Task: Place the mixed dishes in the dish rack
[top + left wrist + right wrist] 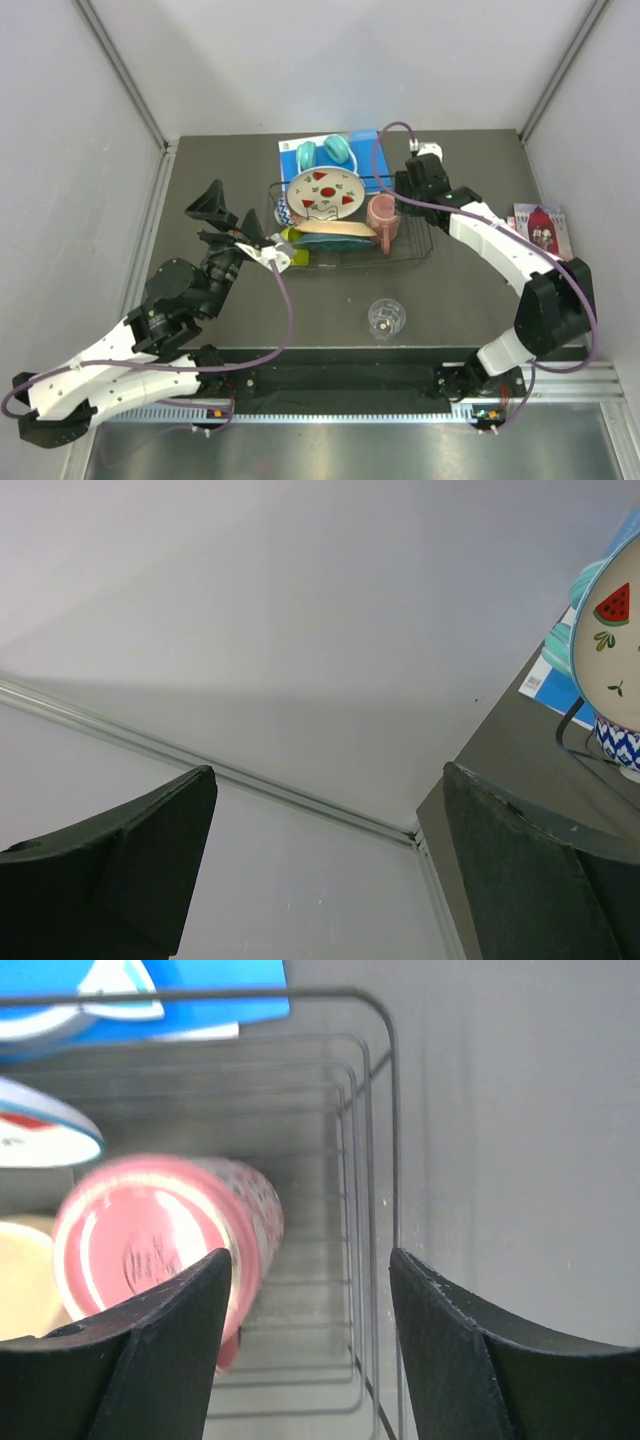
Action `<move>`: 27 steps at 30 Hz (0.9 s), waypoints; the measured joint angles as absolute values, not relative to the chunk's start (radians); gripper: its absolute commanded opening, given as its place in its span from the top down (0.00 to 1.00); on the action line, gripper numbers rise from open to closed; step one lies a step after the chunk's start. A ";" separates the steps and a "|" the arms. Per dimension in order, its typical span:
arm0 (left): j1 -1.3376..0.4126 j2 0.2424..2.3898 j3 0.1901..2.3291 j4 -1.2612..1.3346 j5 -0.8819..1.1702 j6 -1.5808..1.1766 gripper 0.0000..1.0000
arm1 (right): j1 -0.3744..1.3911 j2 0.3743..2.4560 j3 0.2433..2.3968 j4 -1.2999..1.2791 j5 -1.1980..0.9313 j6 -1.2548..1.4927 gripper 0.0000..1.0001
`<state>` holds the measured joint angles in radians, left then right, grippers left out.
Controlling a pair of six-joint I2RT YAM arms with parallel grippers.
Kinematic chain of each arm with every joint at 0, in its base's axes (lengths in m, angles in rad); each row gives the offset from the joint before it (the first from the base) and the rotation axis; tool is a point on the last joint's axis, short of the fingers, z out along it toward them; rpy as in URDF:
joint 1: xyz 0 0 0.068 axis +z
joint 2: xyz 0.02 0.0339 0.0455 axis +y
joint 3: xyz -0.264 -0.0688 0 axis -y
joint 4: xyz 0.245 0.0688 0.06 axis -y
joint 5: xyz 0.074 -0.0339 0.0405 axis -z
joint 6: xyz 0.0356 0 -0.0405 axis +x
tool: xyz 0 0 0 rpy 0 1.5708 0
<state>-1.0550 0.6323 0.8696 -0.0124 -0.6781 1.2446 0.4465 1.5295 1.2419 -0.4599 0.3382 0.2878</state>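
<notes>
The black wire dish rack stands at mid-table. In it the watermelon plate leans upright. The pink mug stands upside down at the rack's right. A cream-orange plate and a teal plate lie at the front, with the lime-green bowl and the small patterned bowl at the left. The clear glass stands on the table in front of the rack. My left gripper is open and empty, left of the rack. My right gripper is open and empty above the rack's right end, beside the mug.
Teal headphones lie on a blue book behind the rack. A printed card lies at the table's right edge. Grey walls close in the table on three sides. The right wrist view shows the rack's wires.
</notes>
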 measured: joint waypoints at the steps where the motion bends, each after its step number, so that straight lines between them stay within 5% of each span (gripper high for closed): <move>1: -1.055 0.638 0.870 -0.009 -0.678 1.244 0.01 | 0.447 1.519 1.229 -0.459 0.338 0.287 0.35; 10: -1.054 0.706 0.957 -0.162 -0.640 1.122 0.02 | 0.447 1.278 1.194 -0.488 0.311 0.271 0.38; 14: -1.054 0.764 1.073 -0.357 -0.577 0.990 0.06 | 0.448 1.058 1.118 -0.512 0.221 0.266 0.50; 18: -1.054 0.863 1.212 -0.517 -0.481 0.835 0.08 | 0.472 0.860 0.988 -0.570 0.127 0.300 0.46; 27: -1.053 0.910 1.166 -0.610 -0.428 0.659 0.01 | 0.802 0.821 0.784 -0.788 0.035 0.455 0.46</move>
<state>-1.0534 0.9096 1.1660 -0.6098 -0.4282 0.6586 0.8017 0.8207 0.7841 -0.7876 0.0349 0.4549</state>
